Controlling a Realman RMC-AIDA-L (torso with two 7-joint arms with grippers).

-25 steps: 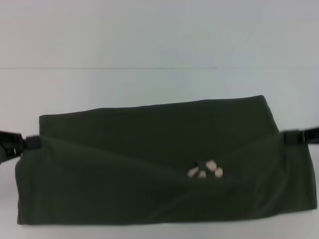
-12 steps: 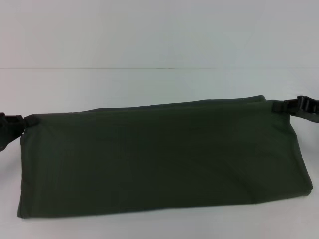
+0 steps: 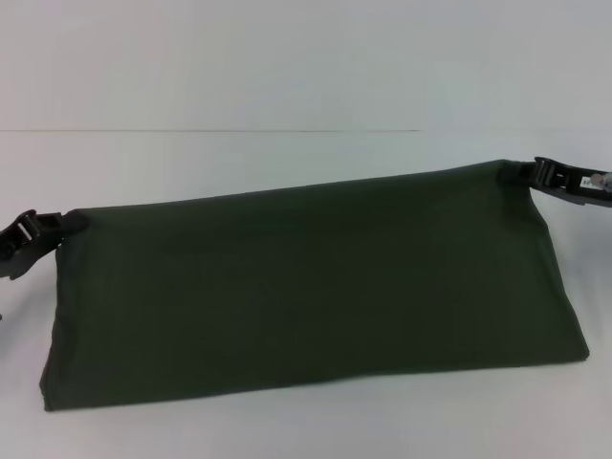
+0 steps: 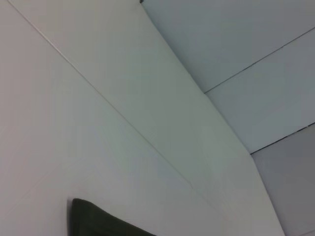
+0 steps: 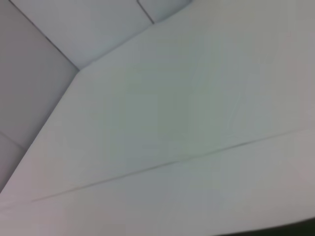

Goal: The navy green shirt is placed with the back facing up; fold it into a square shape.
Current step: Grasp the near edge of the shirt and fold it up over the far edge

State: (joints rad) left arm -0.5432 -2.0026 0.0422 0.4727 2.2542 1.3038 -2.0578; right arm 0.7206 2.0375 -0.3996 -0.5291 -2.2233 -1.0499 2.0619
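Observation:
The navy green shirt [image 3: 306, 296] hangs as a wide folded band across the head view, its lower edge resting on the white table. My left gripper [image 3: 53, 229] is shut on the shirt's upper left corner, and my right gripper [image 3: 526, 172] is shut on its upper right corner, held higher. The top edge slants up toward the right. A dark corner of the shirt [image 4: 98, 221] shows in the left wrist view. The right wrist view shows a dark sliver of cloth [image 5: 300, 230], the table and grey panels beyond it.
The white table [image 3: 287, 163] stretches behind the shirt to a pale back wall [image 3: 287, 57]. A thin seam line crosses the table in both wrist views.
Both grippers have carried the shirt's near edge down and away from me. The fold with the pale label went out of sight. The right corner is now higher than the left.

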